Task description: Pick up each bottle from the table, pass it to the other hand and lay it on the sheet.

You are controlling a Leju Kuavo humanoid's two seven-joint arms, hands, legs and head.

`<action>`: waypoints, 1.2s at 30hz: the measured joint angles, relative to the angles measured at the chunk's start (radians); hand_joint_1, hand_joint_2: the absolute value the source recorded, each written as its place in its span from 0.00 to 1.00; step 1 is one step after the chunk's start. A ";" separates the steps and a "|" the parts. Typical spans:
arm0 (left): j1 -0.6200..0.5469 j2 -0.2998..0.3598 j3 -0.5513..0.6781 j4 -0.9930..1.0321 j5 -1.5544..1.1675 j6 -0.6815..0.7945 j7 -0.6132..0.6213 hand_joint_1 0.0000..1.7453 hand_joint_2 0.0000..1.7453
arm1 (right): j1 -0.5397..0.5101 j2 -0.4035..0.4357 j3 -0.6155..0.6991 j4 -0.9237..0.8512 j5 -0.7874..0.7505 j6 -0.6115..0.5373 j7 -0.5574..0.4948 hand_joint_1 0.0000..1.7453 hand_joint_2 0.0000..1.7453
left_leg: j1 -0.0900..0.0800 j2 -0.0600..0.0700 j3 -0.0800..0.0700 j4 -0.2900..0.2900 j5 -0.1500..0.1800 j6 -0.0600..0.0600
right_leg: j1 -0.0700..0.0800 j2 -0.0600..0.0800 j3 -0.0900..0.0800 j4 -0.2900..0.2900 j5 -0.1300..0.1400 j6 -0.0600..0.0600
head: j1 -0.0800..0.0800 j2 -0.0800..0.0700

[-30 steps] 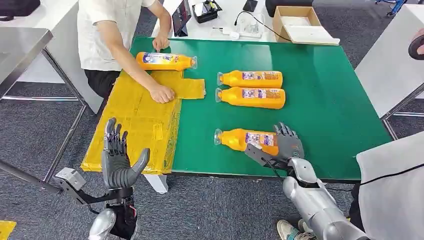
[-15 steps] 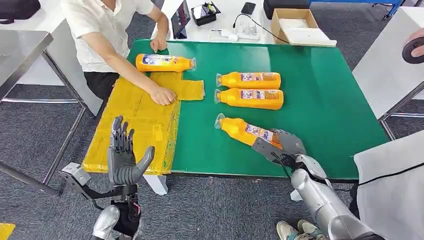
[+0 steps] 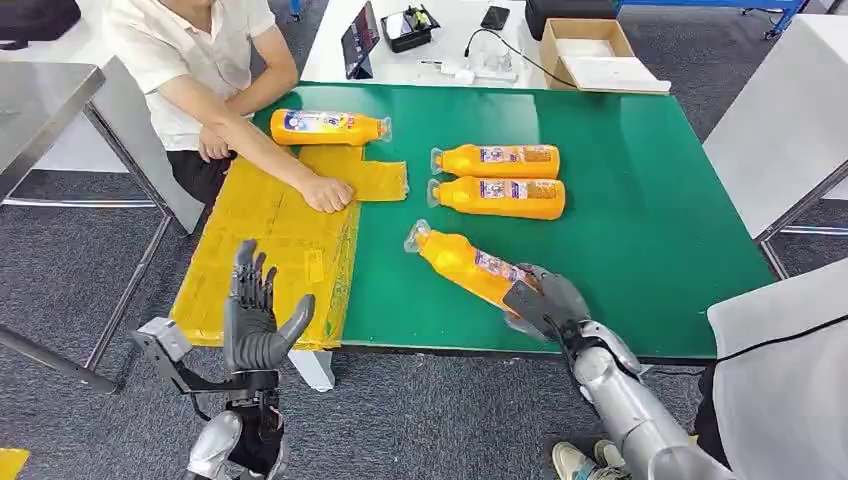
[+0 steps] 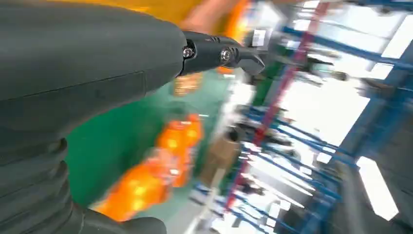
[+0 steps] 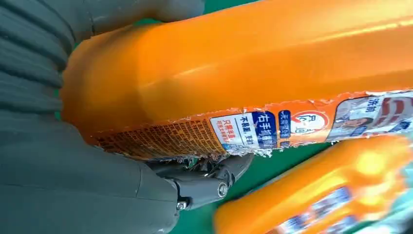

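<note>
One bottle (image 3: 328,125) lies at the far end of the yellow sheet (image 3: 270,250); two bottles (image 3: 500,178) wait on the table (image 3: 640,200). The right hand (image 3: 545,300) grips a fourth bottle (image 3: 465,265), seemingly lifted; the left hand (image 3: 255,320) waits, fingers apart

You see green table top (image 3: 640,190). Yellow sheet (image 3: 270,255) over its left edge. Four orange bottles, clear caps, blue-white-red labels: one in right hand (image 3: 465,265), pair at mid-table (image 3: 500,160) (image 3: 500,197), one at sheet's far end (image 3: 325,126). Right hand (image 3: 545,300) dark grey, arm silver. Left hand (image 3: 255,320) dark grey. Person's shirt (image 3: 185,50) white. Cardboard box (image 3: 590,45) brown. Floor (image 3: 60,260) grey carpet.
</note>
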 measured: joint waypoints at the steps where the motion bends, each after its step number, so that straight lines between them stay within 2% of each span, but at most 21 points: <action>1: 0.002 -0.001 -0.008 0.017 0.011 0.006 0.014 0.00 1.00 | 0.018 0.006 0.003 -0.036 -0.025 0.004 -0.003 1.00 1.00 | 0.000 0.000 -0.001 0.000 0.000 0.000 | 0.000 0.000 -0.001 0.000 0.000 0.000 | 0.000 0.000; 8: 0.003 -0.002 -0.055 0.086 0.080 0.000 0.043 0.00 1.00 | 0.114 0.027 0.037 -0.218 -0.132 0.031 -0.044 1.00 1.00 | 0.000 -0.003 -0.011 0.000 0.002 0.000 | 0.000 -0.002 -0.008 0.001 0.000 0.000 | 0.000 0.000; 16: 0.002 0.004 -0.090 0.108 0.093 -0.037 0.044 0.00 1.00 | 0.151 0.032 0.066 -0.318 -0.172 0.047 -0.068 1.00 1.00 | 0.000 -0.003 -0.017 0.000 0.001 0.000 | 0.000 -0.002 -0.014 0.001 0.000 0.000 | 0.000 0.000; 22: -0.005 0.014 -0.174 0.107 0.009 -0.103 0.012 0.00 1.00 | 0.180 0.055 0.109 -0.407 -0.220 0.049 -0.103 1.00 1.00 | 0.000 -0.003 -0.018 0.000 0.001 0.000 | 0.000 -0.002 -0.016 0.001 0.000 0.000 | 0.000 0.000; 36: -0.031 0.021 -0.240 0.107 -0.071 -0.097 -0.018 0.00 1.00 | 0.175 0.080 0.190 -0.424 -0.200 0.027 -0.105 1.00 1.00 | 0.000 -0.003 -0.019 0.000 0.001 0.000 | 0.000 -0.002 -0.016 0.001 0.000 0.000 | 0.000 0.000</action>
